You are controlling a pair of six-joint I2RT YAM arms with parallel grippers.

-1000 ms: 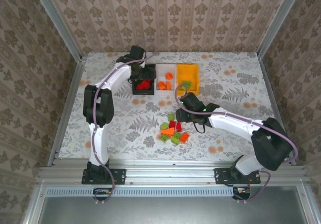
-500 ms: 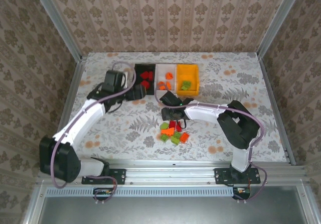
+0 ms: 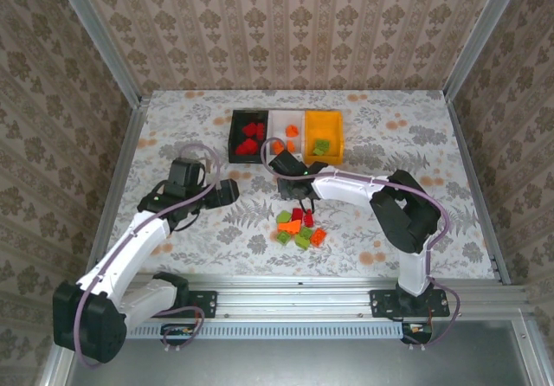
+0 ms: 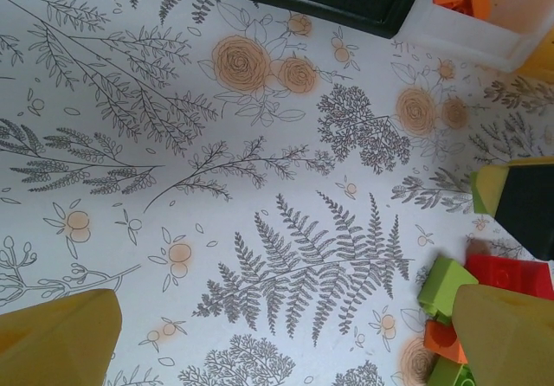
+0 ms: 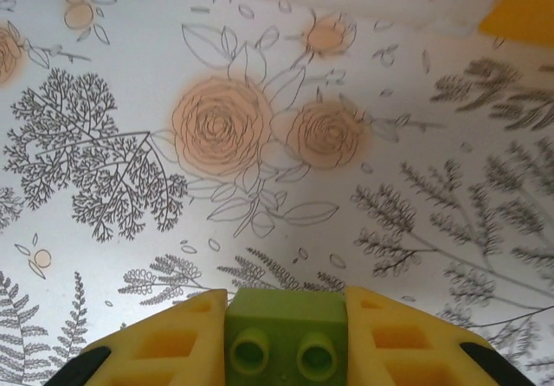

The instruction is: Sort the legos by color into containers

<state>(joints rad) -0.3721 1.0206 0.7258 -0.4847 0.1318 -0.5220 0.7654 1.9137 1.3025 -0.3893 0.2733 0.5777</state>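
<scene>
Right wrist view: your right fingers pinch a green lego; carry it level to the yellow-orange bin, left fingers wide.

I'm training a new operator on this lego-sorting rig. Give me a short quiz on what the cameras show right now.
1. True or false: the right gripper grips a red lego.
2. Which bin has green legos in it: A black bin, B white bin, C yellow bin?
3. Fill in: the left gripper is ___, with nothing between its fingers.

Key:
1. False. It grips a green lego.
2. C.
3. Open.
</scene>
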